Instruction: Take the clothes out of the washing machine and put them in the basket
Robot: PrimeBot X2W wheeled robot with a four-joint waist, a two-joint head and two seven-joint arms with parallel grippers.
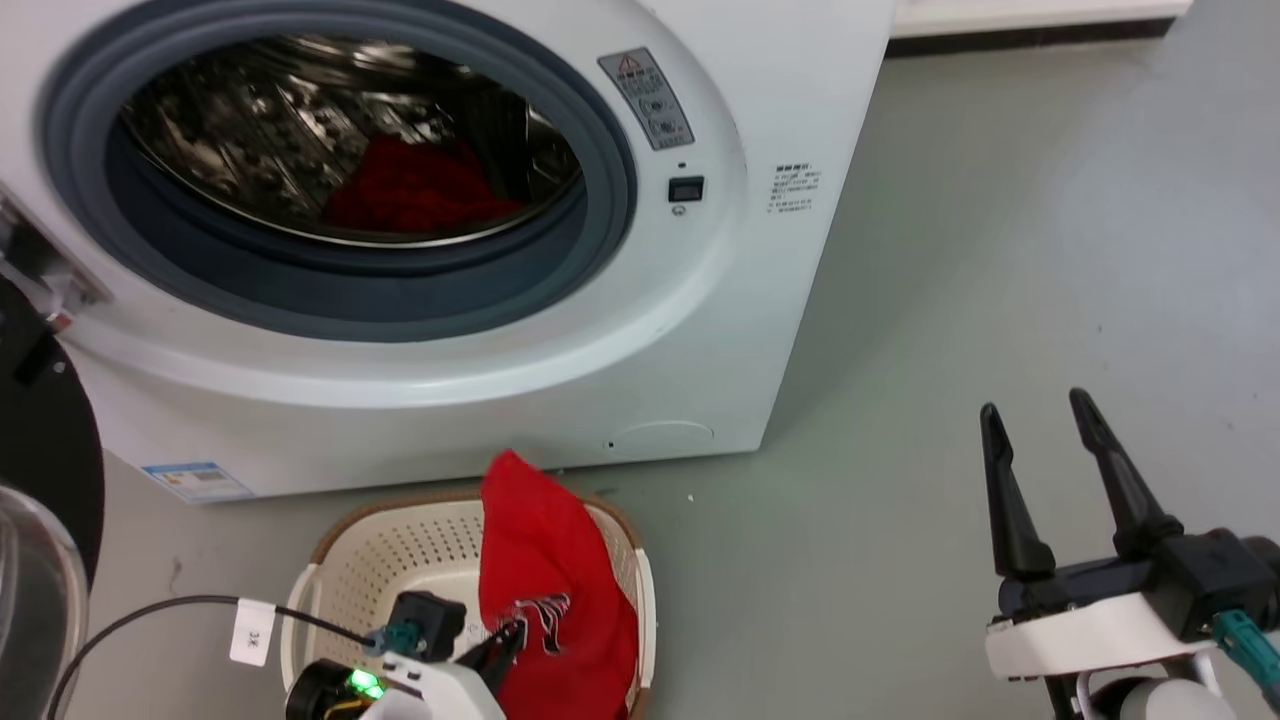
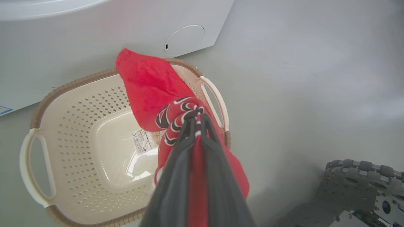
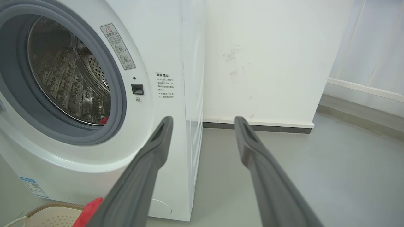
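Left gripper [image 2: 196, 117]: clamped on red striped-trim jersey cloth [image 2: 148, 85] draped over far rim of cream perforated plastic basket [image 2: 63, 104]. Second red cloth [image 1: 410, 188]: low inside white front-loading washing machine [image 1: 700, 330]. Right gripper [image 1: 1036, 404]: spread wide.

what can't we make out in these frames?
1. Red clothes in the drum: head view, lower part hidden by the grey door ring; item count unclear.
2. Red jersey in the left claw: left wrist view, claw fingers cover its lower fabric; contact with the basket floor unclear.
3. Warning label: head view, print too small.
4. Porthole door: head view, cut off by the left edge.
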